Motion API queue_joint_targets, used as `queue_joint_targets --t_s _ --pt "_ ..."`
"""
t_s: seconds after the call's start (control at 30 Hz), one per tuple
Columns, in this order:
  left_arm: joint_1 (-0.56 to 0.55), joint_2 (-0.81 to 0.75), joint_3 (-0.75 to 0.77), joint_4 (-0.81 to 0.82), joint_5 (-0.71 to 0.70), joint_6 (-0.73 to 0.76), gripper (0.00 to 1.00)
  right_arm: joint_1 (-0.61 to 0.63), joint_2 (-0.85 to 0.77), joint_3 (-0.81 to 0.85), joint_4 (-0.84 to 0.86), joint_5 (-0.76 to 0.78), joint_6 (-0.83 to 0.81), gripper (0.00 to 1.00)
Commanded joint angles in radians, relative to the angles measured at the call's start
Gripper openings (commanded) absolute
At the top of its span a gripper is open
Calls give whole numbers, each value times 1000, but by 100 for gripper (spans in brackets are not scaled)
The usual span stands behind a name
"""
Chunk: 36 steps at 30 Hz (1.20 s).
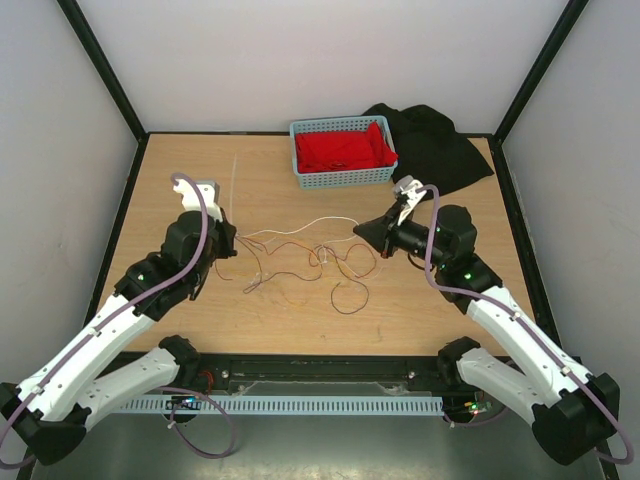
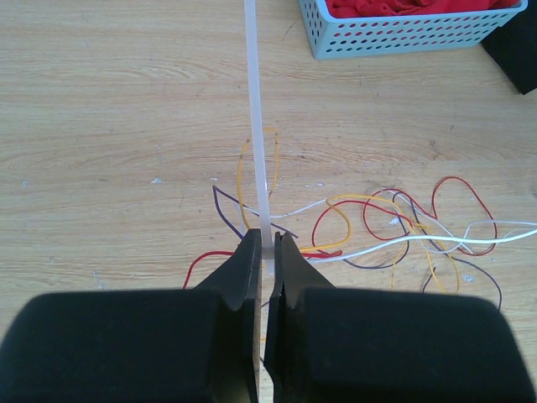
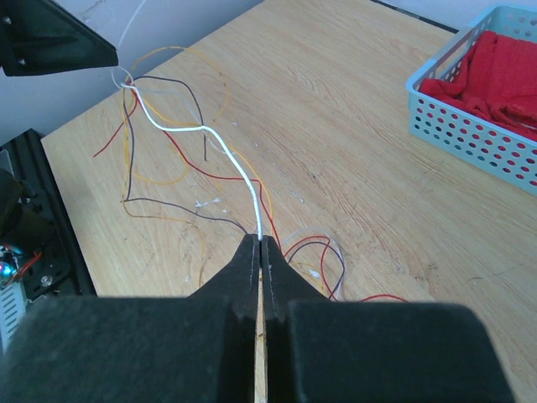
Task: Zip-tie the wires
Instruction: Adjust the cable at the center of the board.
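Note:
The wires lie in a loose tangle of red, yellow, dark and white strands at mid-table. My left gripper sits at their left end, shut on the zip tie, a thin whitish strip that runs straight away from it toward the back. In the left wrist view the zip tie rises from between the closed jaws of the left gripper, above the wires. My right gripper is at the tangle's right end. Its wrist view shows the right gripper shut on a white wire that leads off to the bundle.
A light blue basket holding a red cloth stands at the back centre, with a black cloth to its right. Enclosure walls ring the wooden table. The basket's wall shows in the left wrist view.

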Motion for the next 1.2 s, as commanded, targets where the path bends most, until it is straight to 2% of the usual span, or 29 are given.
queue_joint_targets --t_s 0.0,0.47,0.53,0.63,0.7,0.87,1.0,1.17 --pt "12 -14 -3 -9 3 2 0 -24 -23 -6 -16 -26 -11 0" --pt "28 -6 4 -9 25 8 0 -56 -3 -6 -26 -74 -13 1" --pt "29 -6 6 -7 40 17 0 -57 8 1 -25 -104 -16 11" --pt "30 -11 7 6 74 50 0 -56 21 17 -24 -150 -15 32" --pt "30 -12 10 14 102 81 0 -56 34 34 -24 -178 -11 40" --pt "30 -10 17 24 182 149 0 -56 112 88 17 -233 105 51" --pt "31 -10 14 35 246 184 0 -55 185 129 160 -228 371 55" --pt "31 -10 2 62 287 185 0 -32 235 121 329 -131 581 65"
